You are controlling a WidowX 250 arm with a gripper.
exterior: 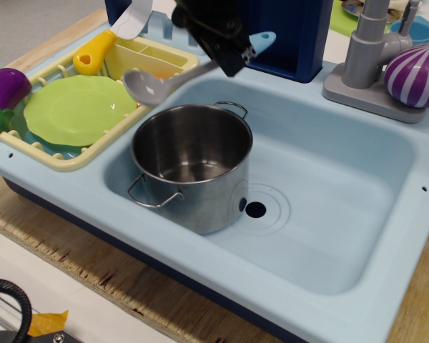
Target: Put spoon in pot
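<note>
My black gripper [227,51] is shut on the stem of the spoon [157,82] and holds it in the air. The spoon's grey bowl hangs lower at the left, over the rack's right rim, and its light blue handle end sticks out up and right of the gripper. The shiny steel pot [191,166] with two wire loop handles stands upright and empty in the left part of the light blue sink [329,214]. The spoon's bowl is above and just left of the pot's rim.
A cream dish rack [64,158] at the left holds a green plate [79,108], a yellow-handled utensil [93,51] and an orange piece. A purple eggplant [3,89] lies at its left. A grey faucet [372,50] and a purple striped onion [416,75] stand at the back right.
</note>
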